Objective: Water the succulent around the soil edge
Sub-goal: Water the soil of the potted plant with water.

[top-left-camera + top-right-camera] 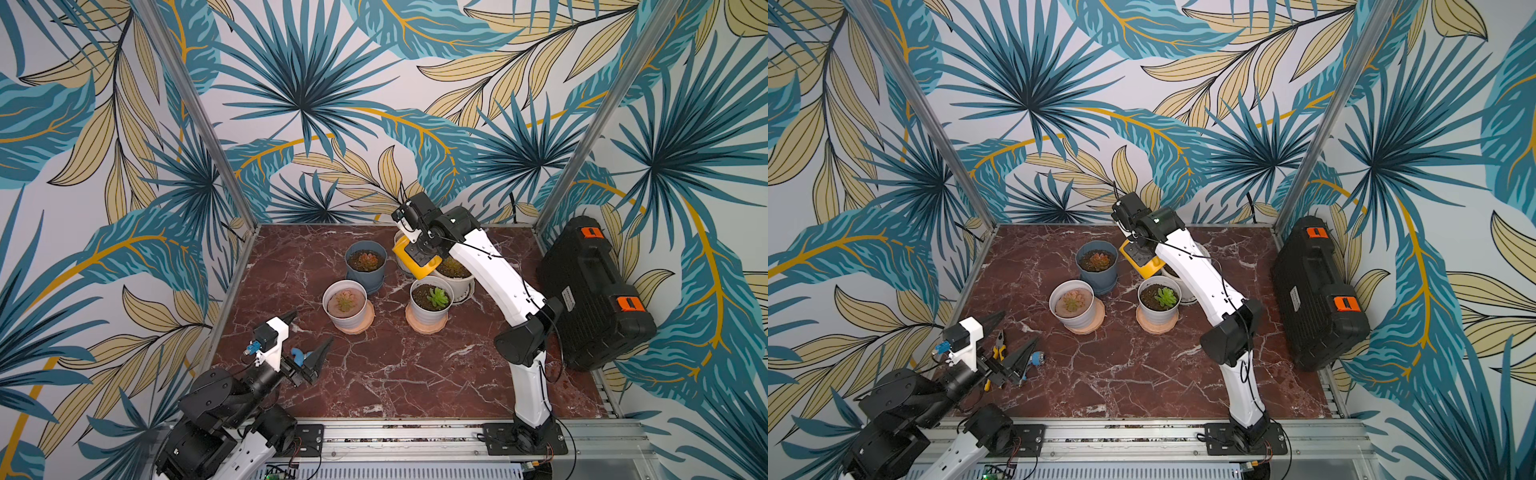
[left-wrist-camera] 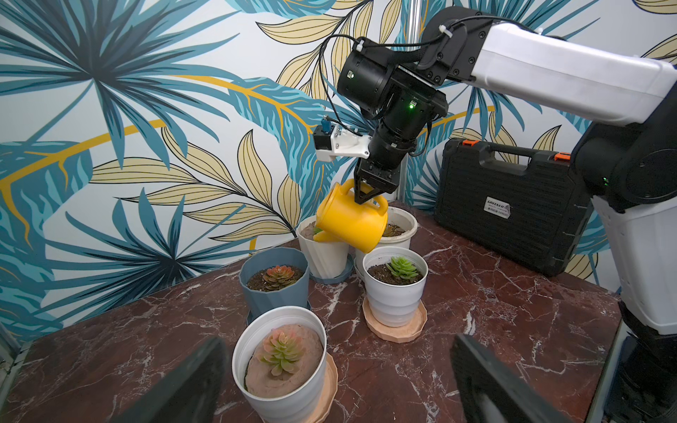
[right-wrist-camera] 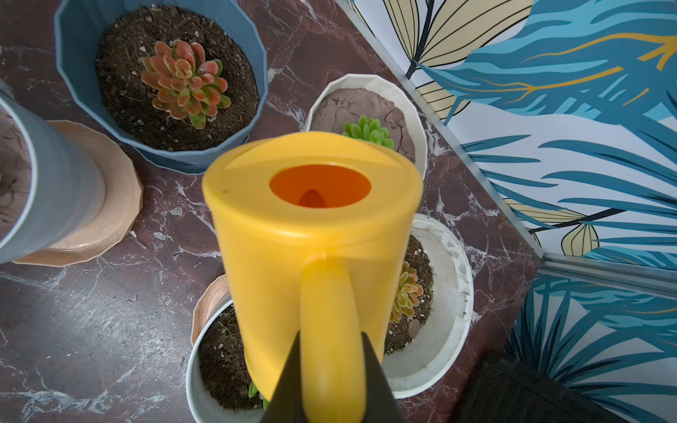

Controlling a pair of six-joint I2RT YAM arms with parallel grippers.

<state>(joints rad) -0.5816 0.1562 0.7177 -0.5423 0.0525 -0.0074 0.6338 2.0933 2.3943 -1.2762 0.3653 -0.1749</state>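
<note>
At mid-frame in a top view — yellow watering can (image 1: 419,270) tilted, spout over white ribbed pot (image 2: 324,252) beside its green succulent (image 3: 368,130) | right jaws clamped on the can's handle | left jaws wide apart, empty — lower left, above worktop (image 1: 395,374)

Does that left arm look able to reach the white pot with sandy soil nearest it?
Probably yes: the left gripper is open and points toward the white pot, and nothing stands between them on the table.
</note>
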